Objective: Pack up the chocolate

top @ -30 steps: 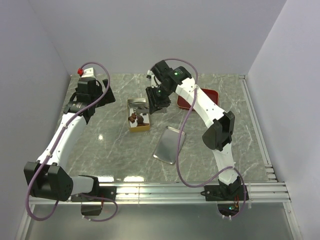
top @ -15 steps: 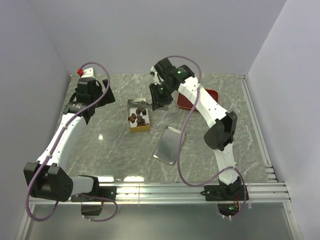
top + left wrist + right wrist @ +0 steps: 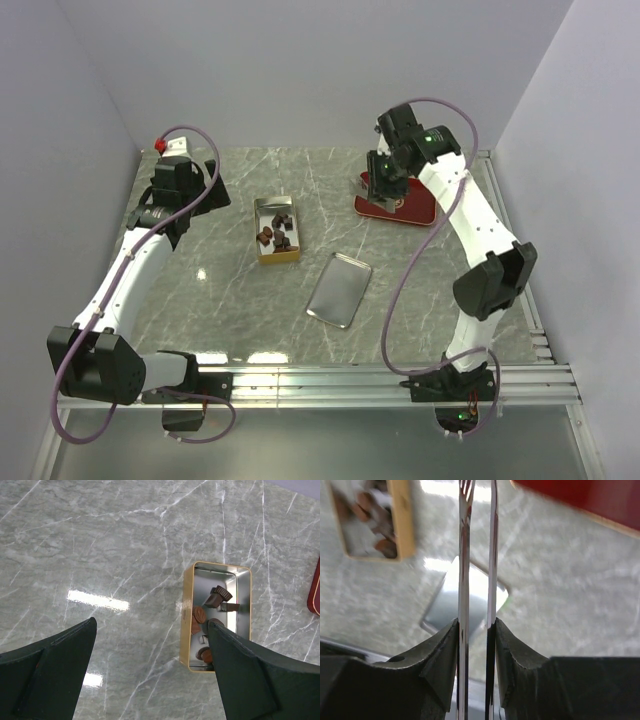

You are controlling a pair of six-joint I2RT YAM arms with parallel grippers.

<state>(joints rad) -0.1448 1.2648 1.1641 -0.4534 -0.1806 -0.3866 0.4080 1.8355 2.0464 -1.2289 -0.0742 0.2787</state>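
Several small brown pieces of chocolate (image 3: 272, 237) lie inside the open gold tin (image 3: 258, 225) left of the table's middle. The left wrist view looks down on the same chocolate (image 3: 200, 614) in the tin (image 3: 186, 620). My left gripper (image 3: 152, 622) is open and holds nothing; it hovers high, left of the tin (image 3: 185, 185). My right gripper (image 3: 476, 622) is shut on a pair of thin metal tongs (image 3: 464, 555), whose two arms stand a little apart. It hangs over the left end of the red tray (image 3: 418, 208). What the tong tips hold is hidden.
The tin's lid (image 3: 340, 288) lies silver side up on the marble, right of the tin and nearer the front. The red tray (image 3: 585, 500) sits at the back right, close to the rail along the right edge. Walls close in the left, back and right.
My right arm has swung right with the tongs, from above the tin to above the red tray, and its jaws closed slightly. The left arm has not moved.
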